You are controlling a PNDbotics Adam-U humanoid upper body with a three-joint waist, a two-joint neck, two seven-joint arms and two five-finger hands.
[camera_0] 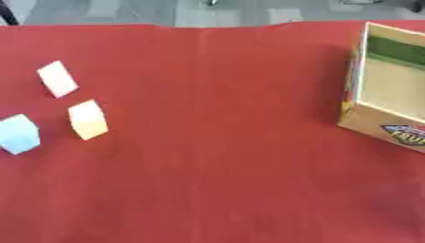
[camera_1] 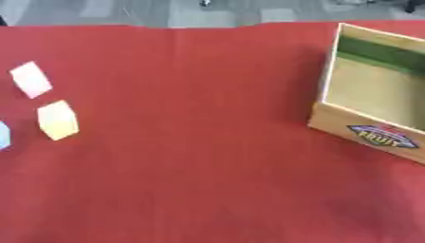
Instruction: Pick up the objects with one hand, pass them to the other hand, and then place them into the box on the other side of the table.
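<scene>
— Red cloth covers the table, grey floor behind. Left side?
— Blue block, pale pink block, orange block, near each other, apart.
— Right?
— Open cardboard box, "FRUIT" label, nothing visible inside.
— Hands?
— Neither shows; can't tell their state.

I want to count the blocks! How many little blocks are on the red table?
3, all on the left side: a pink block farthest back, an orange block nearer, and a light blue block at the left edge. None seem hidden.

blocks left, box right
</scene>
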